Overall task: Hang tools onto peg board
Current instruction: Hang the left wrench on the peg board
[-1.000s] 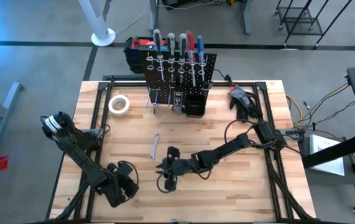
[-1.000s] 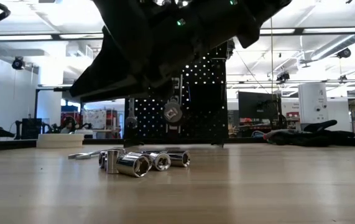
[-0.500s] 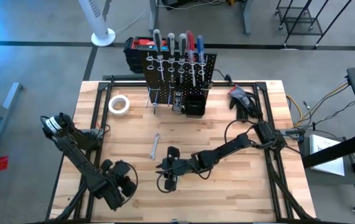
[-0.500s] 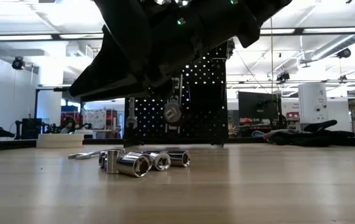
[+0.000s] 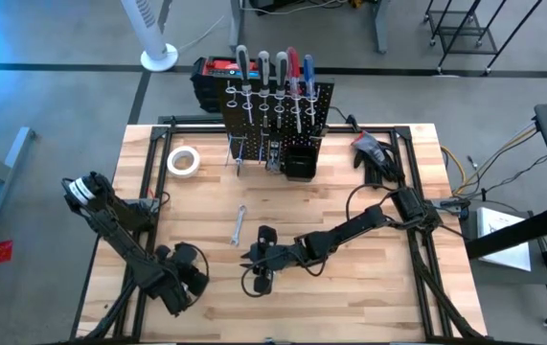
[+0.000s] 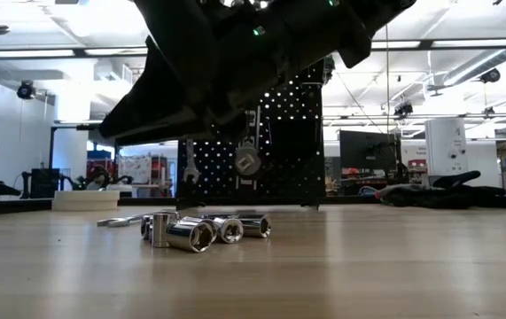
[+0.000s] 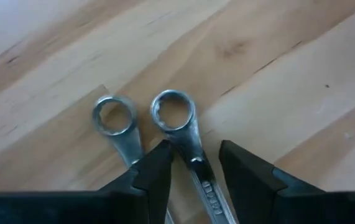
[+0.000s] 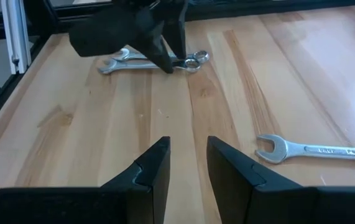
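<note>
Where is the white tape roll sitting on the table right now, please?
In the high view, the white tape roll lies flat on the table's far left part, just left of the peg board, far from both grippers.
</note>
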Motion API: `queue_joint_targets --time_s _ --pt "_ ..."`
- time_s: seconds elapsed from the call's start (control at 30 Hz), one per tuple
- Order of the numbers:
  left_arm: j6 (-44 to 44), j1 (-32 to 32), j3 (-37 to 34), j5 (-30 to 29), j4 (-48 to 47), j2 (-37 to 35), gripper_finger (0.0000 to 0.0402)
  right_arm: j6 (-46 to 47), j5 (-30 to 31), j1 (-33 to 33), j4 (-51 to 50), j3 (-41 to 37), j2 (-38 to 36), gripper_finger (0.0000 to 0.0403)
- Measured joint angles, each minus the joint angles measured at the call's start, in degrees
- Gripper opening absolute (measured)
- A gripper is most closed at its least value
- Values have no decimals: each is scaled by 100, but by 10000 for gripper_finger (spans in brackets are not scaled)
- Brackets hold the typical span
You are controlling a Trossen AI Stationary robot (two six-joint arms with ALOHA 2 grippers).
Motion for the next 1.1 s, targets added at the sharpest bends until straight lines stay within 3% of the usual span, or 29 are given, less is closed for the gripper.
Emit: queue_joint_targets --time_s 0.13,0.3,0.47,0.6,0.8,0.93,1.1 --pt "23 -2 -72 -15 142 1 106 20 0 0 -37 0 0 87" --pt "25 -4 -36 -226 227 6 19 22 2 0 -37 -4 0 76" --pt "124 -4 36 -612 274 22 17 46 2 14 -36 -11 0 66" --pt "278 10 133 -1424 390 -57 1 125 2 59 -63 -16 -23 59" --pt "557 7 105 -3115 270 -408 2 90 28 165 -171 -31 -231 47" --pt "958 45 -2 -4305 246 -712 2 5 503 299 -435 -124 -485 39" --pt "1949 407 -236 -4675 386 -1162 2 -135 1110 520 -651 -451 -971 34"
